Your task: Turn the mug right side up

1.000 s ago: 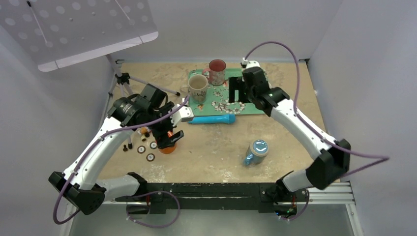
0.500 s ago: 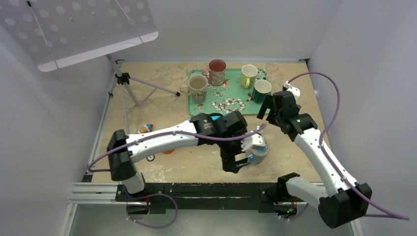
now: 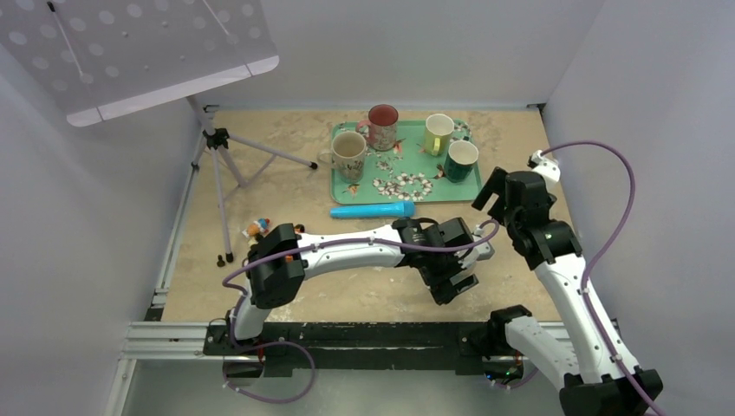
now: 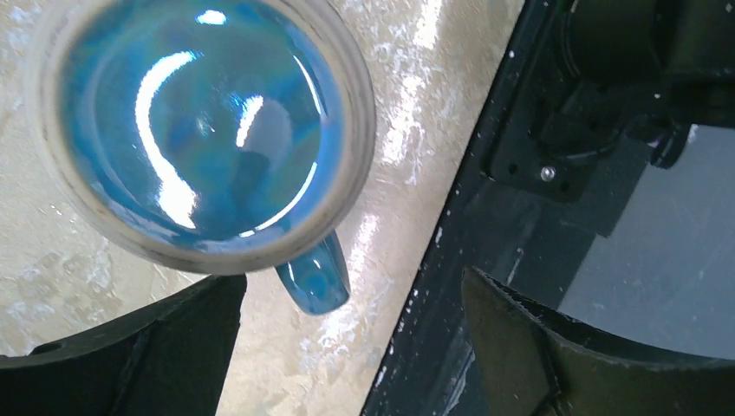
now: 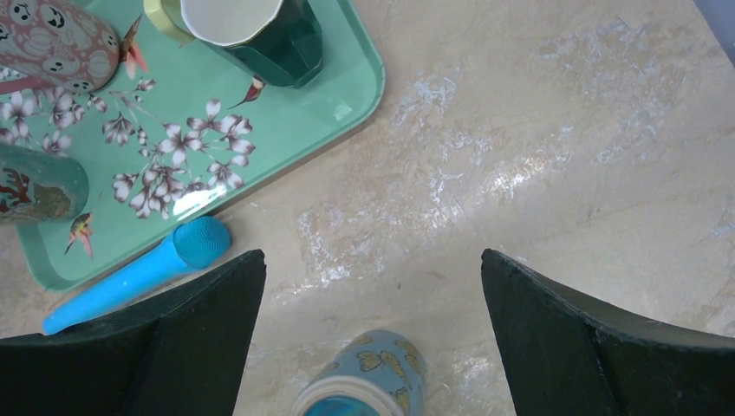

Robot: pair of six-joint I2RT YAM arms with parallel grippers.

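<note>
Over the upside-down blue mug (image 4: 199, 130), I am bringing the left gripper (image 4: 355, 299) in, jaws apart, ready for grasping.

mug (image 4: 199, 130): I read glazed ceramic, glossy blue underside, hard highlights | worktop (image 5: 537, 130): beige stone-look, smooth, semi-gloss, chalky white scuffs | tray (image 5: 334, 97): glossy green, printed flowers, plastic or lacquered metal, can't tell | blue tube (image 5: 130, 282): matt, finely textured end | left hand (image 4: 354, 290): matt black plastic
</note>
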